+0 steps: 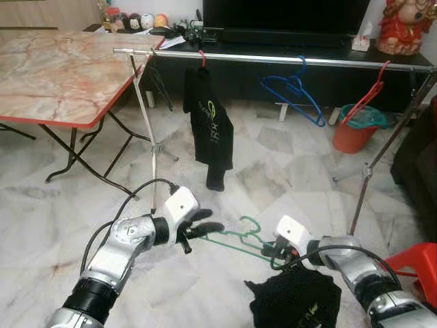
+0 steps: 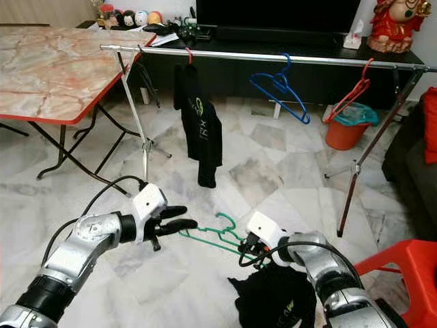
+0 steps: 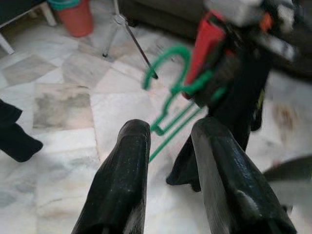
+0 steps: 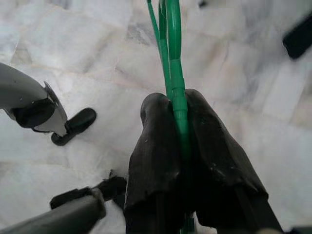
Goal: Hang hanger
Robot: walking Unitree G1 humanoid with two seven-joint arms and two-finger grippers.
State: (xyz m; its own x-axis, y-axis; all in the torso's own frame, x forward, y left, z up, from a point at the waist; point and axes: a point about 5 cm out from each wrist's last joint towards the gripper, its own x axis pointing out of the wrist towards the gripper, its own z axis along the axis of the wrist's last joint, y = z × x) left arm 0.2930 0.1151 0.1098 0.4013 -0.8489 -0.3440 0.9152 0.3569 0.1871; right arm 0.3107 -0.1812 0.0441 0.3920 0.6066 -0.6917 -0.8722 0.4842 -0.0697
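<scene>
Currently the right gripper (image 4: 178,114) is clenched on the green hanger (image 1: 240,240), both black fingers pressed against the plastic with no gap showing in the right wrist view. The hanger is held low over the marble floor (image 1: 287,171), between the two arms, with its hook (image 1: 251,222) uppermost. A black garment (image 1: 295,298) hangs from it beneath the right arm (bunched, with a yellow-green print partly visible).

The left gripper (image 1: 205,225) sits just beside the hanger's far end; its fingers (image 3: 119,180) stand parted, released and grasping nothing, with the green bar visible between and beyond them in the left wrist view. Whether a fingertip touches the hanger cannot be told.

Ahead stands a metal clothes rail (image 1: 273,59) on thin tripod legs. On it hang a black shirt (image 1: 210,126) on a red hanger (image 1: 202,57), an empty blue hanger (image 1: 293,92) near the middle, and a second red hanger (image 1: 365,96) toward the robot's right. A marble-pattern folding table (image 1: 61,72) with a red edge stands at the left. Behind the rail is a dark low cabinet (image 1: 273,78) carrying a television (image 1: 283,20). An orange bin (image 1: 355,130) with a teal liner sits on the floor at the right, and a red stool (image 1: 413,270) is at the right edge.
</scene>
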